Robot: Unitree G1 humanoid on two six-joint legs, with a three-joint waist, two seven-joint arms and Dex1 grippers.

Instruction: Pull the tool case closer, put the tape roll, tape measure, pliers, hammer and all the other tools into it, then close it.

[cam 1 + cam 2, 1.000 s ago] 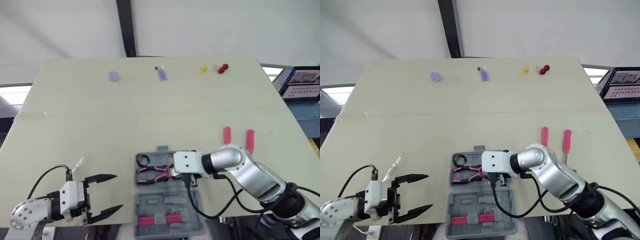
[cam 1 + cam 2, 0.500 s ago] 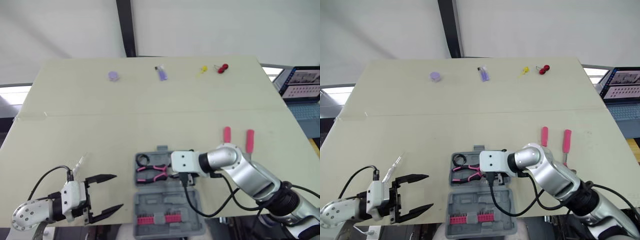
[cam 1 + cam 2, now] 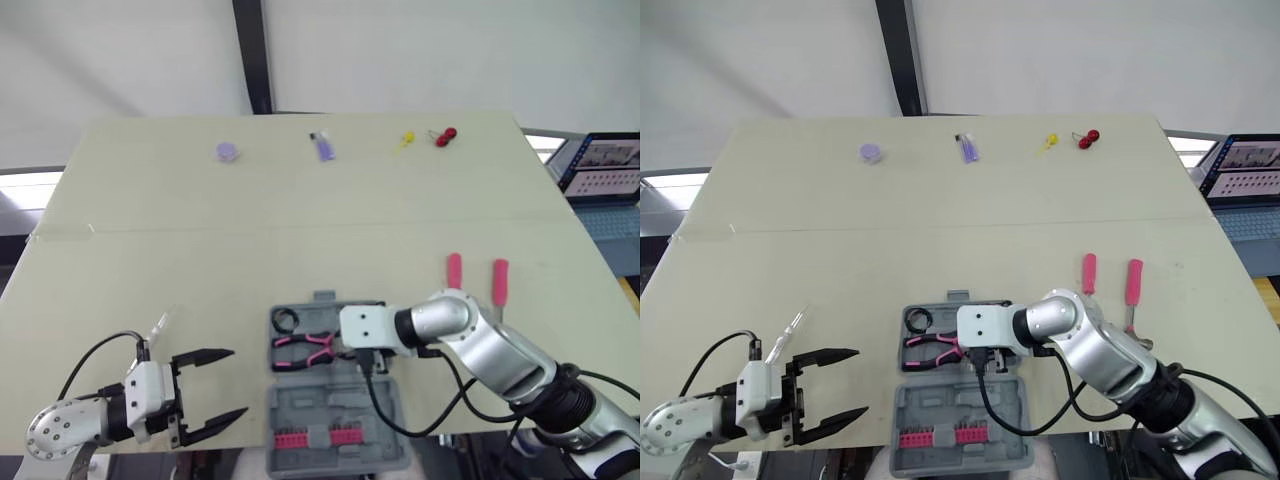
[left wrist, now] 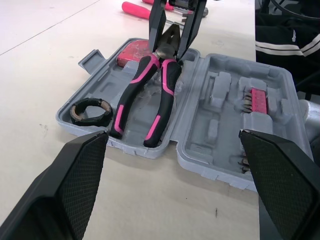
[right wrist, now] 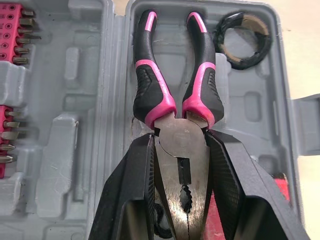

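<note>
The pliers (image 5: 172,105) lie in the far half of the open tool case (image 4: 215,100), beside the tape roll (image 5: 221,40). Over the past second we see them nudged slightly leftward, and the right gripper (image 5: 180,150) still pinches their steel head. We judge them nearly seated, with release next. The left gripper (image 3: 236,382) hangs spread wide and empty, left of the case. Two pink-handled tools (image 3: 455,270) wait on the table (image 3: 200,230).

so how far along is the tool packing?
Done: grey plastic tool case sits open at the table's near edge, black tape roll inside. In hand: right gripper clamps the pink-and-black pliers, lying in the case. To do: two pink-handled tools, closing. The left gripper is open.
</note>
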